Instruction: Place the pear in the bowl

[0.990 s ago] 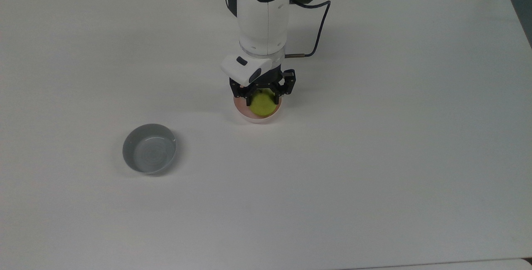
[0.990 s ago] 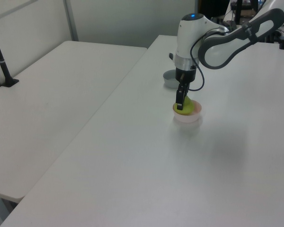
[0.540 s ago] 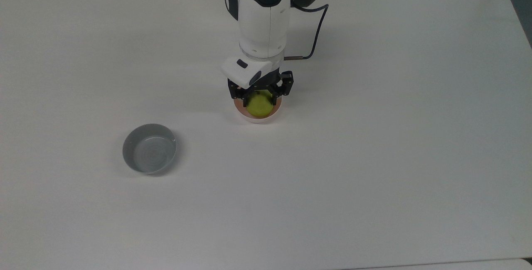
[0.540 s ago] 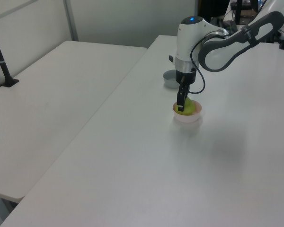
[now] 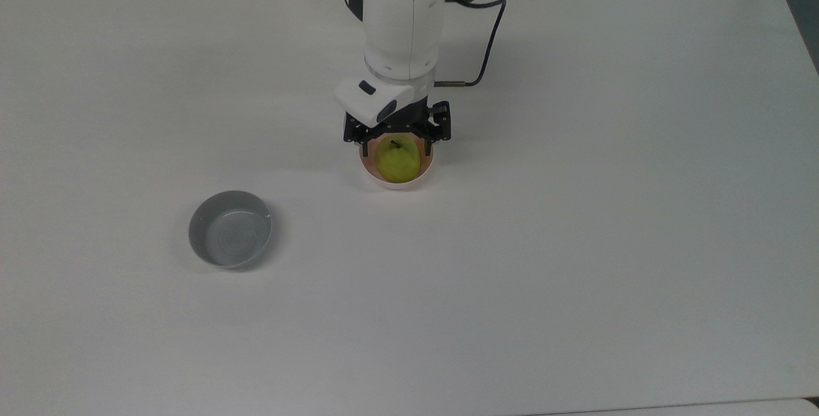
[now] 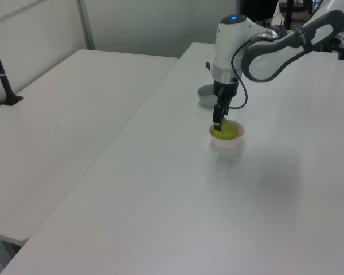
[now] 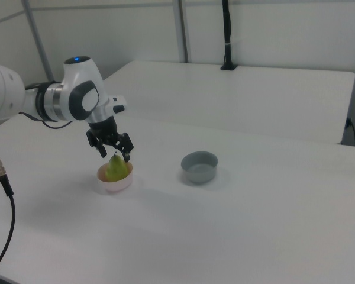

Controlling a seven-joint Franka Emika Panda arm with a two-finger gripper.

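The jaws stand open, spread to either side of the pear's top and not touching it. The gripper (image 5: 397, 136) (image 7: 113, 152) (image 6: 217, 125) hangs just above the bowl, pointing down, its black fingers (image 7: 101, 151) apart in the right view with the fruit's stem between and a little below them.

Directly under the jaws, the pear (image 5: 397, 160) (image 7: 116, 167) (image 6: 225, 132) sits in the bowl (image 5: 397, 180) (image 7: 114, 182) (image 6: 227, 141), upright, its short dark stem pointing up toward the gripper. The yellow-green fruit fills much of the pink bowl and rises above the whitish rim. The bowl rests flat on the white table (image 5: 576, 243) (image 7: 254, 236) (image 6: 178, 217).

Above the jaws, the white wrist of the arm (image 5: 403, 25) (image 7: 77, 97) (image 6: 229, 51) rises with a blue light on top, and a dark cable (image 5: 489, 45) loops out from it on the top view's right.

Well away from the jaws, a grey bowl (image 5: 230, 229) (image 7: 199, 167) (image 6: 206, 95) stands on the same table: toward the top view's lower left, on the right view's right, and behind the arm in the left view. It holds nothing.

Farther out still, a second white table (image 6: 63, 114) (image 7: 236, 94) stands alongside, with a dark post (image 6: 0, 69) (image 7: 226, 35) rising from it.
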